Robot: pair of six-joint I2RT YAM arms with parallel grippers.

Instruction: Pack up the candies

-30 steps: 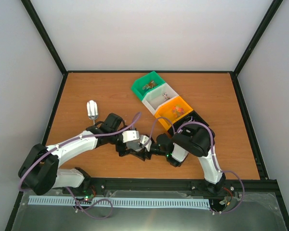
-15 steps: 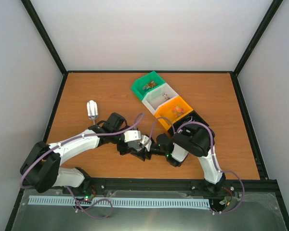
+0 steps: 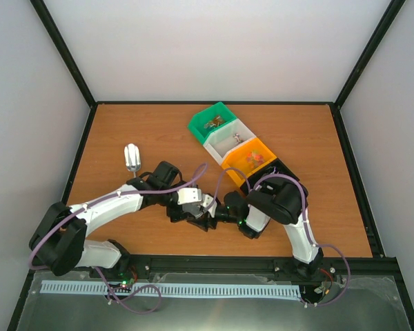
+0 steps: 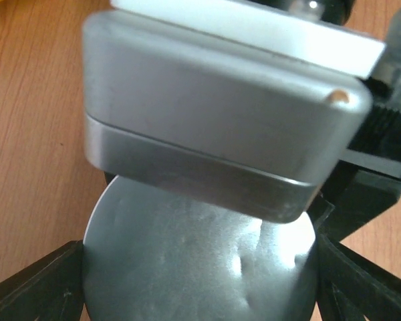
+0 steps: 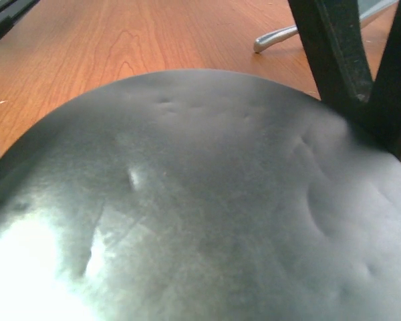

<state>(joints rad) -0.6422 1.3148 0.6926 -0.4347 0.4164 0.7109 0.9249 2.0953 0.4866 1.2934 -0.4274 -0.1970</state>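
The candies [image 3: 251,158] lie as tiny wrapped sweets in the green bin [image 3: 204,118], the white bin [image 3: 243,129] and the orange bin [image 3: 239,167]. My two grippers meet low over the table's near middle. A round grey jar lid [image 4: 187,261] fills the space between the left gripper's [image 4: 200,267] black fingers [image 4: 33,281], which press on its rim. The same lid [image 5: 207,200] fills the right wrist view, deep in the right gripper [image 5: 200,241], whose own fingers are mostly hidden. In the top view the jar is hidden under the left gripper [image 3: 193,215] and the right gripper [image 3: 217,214].
A black bin [image 3: 279,167] sits half under the right arm at the end of the row of bins. A silver metal scoop [image 3: 132,157] rests on the table to the left, its handle [image 5: 274,37] showing beyond the lid. Black frame rails edge the table.
The left arm has crept slightly right toward the right gripper, and its jaws have narrowed onto the lid. The right arm has stayed still.
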